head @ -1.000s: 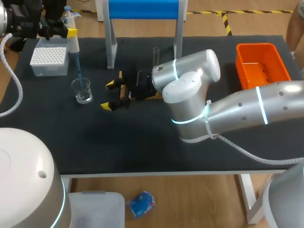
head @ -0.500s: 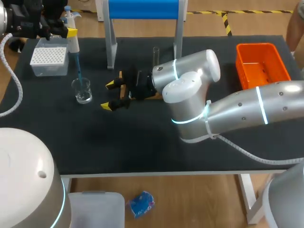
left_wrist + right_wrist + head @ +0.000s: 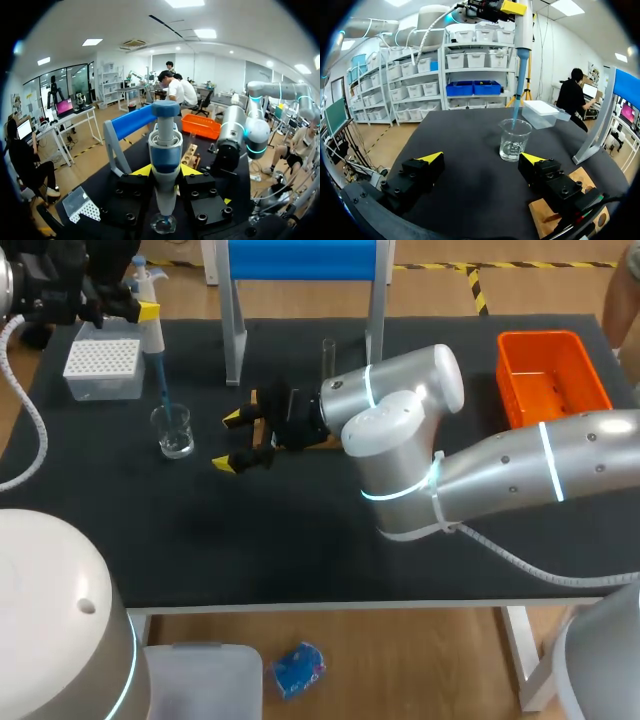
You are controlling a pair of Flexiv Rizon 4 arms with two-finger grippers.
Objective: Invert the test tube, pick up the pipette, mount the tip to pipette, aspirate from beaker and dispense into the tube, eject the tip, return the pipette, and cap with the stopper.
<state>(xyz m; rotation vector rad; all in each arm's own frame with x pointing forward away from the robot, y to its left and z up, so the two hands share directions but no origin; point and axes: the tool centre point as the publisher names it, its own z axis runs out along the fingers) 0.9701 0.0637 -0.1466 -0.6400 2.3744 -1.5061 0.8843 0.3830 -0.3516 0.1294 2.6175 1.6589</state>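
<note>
Well, the left claw [image 3: 166, 172] grips the pipette [image 3: 165, 150] upright, its blue tip seemingly inside the beaker [image 3: 175, 432]. Nearby, the right claw [image 3: 228, 441] hangs open over the counter [image 3: 300, 540].

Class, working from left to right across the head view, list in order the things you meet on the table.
Tip box → beaker → right end effector → test tube → orange bin.
</note>
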